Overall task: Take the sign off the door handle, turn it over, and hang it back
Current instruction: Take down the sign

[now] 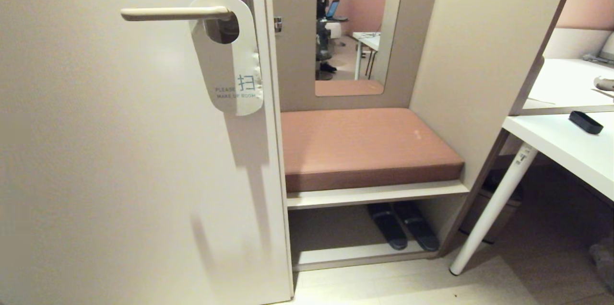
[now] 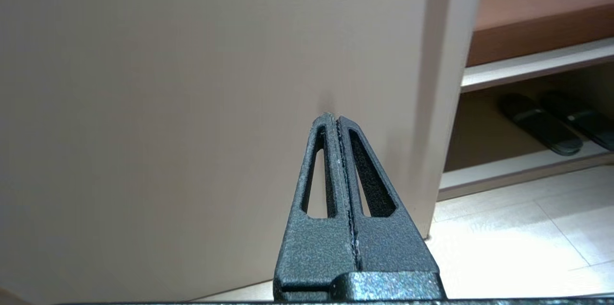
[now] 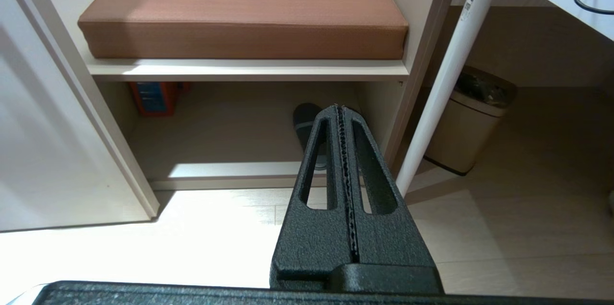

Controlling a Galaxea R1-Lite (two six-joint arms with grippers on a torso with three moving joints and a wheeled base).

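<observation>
The sign [image 1: 229, 55] hangs on the door handle [image 1: 175, 13] with its white "MAKE UP ROOM" face outward, out of both wrist views and well apart from either gripper. The left gripper [image 2: 336, 120], fingers pressed together and empty, points at the bare door [image 2: 192, 103]. The right gripper [image 3: 340, 109], likewise closed and empty, points at the slippers [image 3: 307, 125] under the cushioned bench [image 3: 240, 7].

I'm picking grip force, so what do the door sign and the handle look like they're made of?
The sign looks like thin white card or plastic, matte: flat, printed lettering, clean cut hole. The handle looks like metal with a cream satin coat: slim, smooth, softly shiny. Neither is certain.
</observation>
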